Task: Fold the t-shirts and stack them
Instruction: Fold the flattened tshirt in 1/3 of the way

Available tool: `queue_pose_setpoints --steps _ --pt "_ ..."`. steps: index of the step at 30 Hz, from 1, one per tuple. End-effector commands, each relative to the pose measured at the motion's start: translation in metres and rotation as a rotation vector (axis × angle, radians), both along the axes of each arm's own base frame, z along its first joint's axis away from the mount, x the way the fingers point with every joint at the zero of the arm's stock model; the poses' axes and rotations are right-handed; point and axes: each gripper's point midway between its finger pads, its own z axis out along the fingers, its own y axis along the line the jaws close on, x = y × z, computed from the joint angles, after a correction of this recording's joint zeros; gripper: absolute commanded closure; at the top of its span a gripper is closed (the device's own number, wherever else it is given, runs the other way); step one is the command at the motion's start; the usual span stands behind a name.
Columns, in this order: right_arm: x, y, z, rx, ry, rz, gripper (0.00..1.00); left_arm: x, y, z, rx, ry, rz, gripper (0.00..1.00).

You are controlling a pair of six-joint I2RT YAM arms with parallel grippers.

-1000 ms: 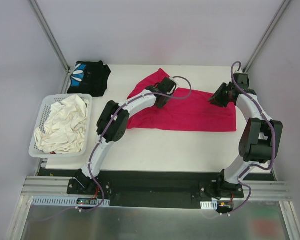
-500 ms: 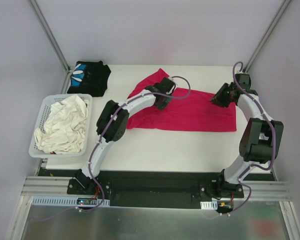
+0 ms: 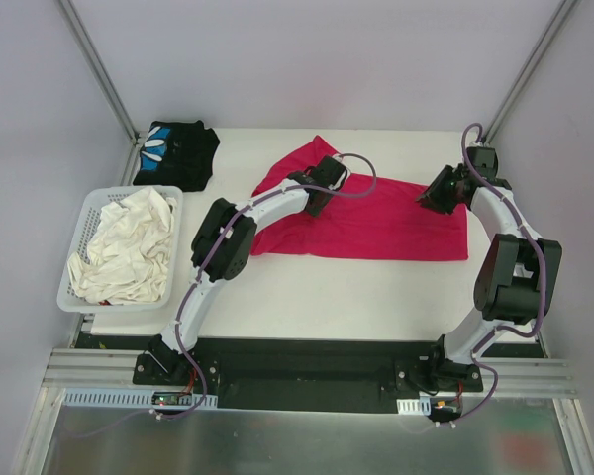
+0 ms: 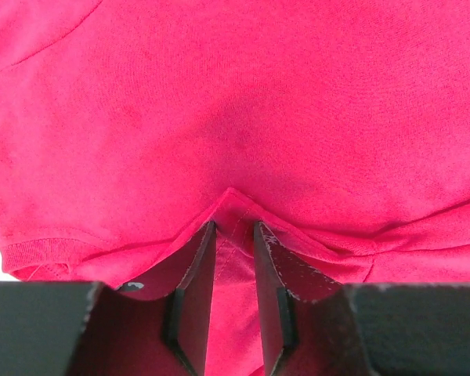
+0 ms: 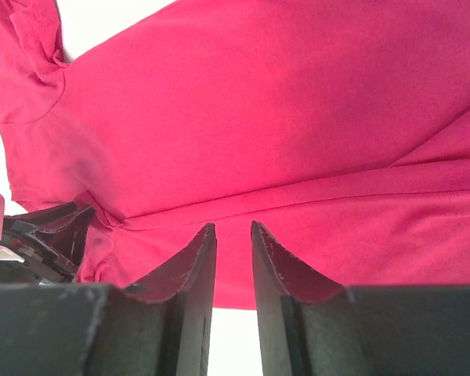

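A red t-shirt [image 3: 386, 223] lies spread across the middle of the white table, partly folded. My left gripper [image 3: 317, 193] is at its upper left part. In the left wrist view my left gripper [image 4: 233, 225] is closing on a raised fold of the red t-shirt [image 4: 235, 102]. My right gripper [image 3: 438, 190] is over the shirt's upper right corner. In the right wrist view my right gripper [image 5: 233, 225] has its jaws a narrow gap apart with nothing between them, just above the red t-shirt [image 5: 282, 117].
A folded black t-shirt [image 3: 175, 153] lies at the back left corner. A white basket [image 3: 79, 233] at the left edge holds crumpled white shirts [image 3: 124, 247]. Frame posts stand at both back corners.
Both grippers have hardly moved. The red shirt's outline has hardly changed.
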Motion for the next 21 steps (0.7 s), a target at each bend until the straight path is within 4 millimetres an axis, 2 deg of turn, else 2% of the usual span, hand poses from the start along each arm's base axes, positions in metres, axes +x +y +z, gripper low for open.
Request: queue_pose_setpoints --steps 1,4,7,9,11,21 --pt "0.006 -0.006 0.023 -0.020 -0.082 -0.008 0.73 -0.002 0.006 0.000 0.001 0.008 0.013 0.73" --pt "0.005 -0.007 0.024 -0.021 -0.085 -0.011 0.73 -0.005 0.007 -0.004 0.006 0.020 0.009 0.74" --pt "0.006 -0.007 0.024 -0.019 -0.085 -0.012 0.73 -0.006 0.007 -0.004 0.005 0.021 0.011 0.84" --pt "0.005 -0.007 0.024 -0.016 -0.083 -0.013 0.73 -0.007 0.007 -0.005 0.004 0.025 0.012 0.87" --pt "0.006 -0.007 0.025 -0.017 -0.088 -0.013 0.73 -0.006 0.008 -0.003 0.001 0.021 0.016 1.00" --pt "0.006 -0.006 0.029 -0.010 -0.097 -0.015 0.73 -0.005 0.009 0.010 -0.001 -0.007 0.034 1.00"
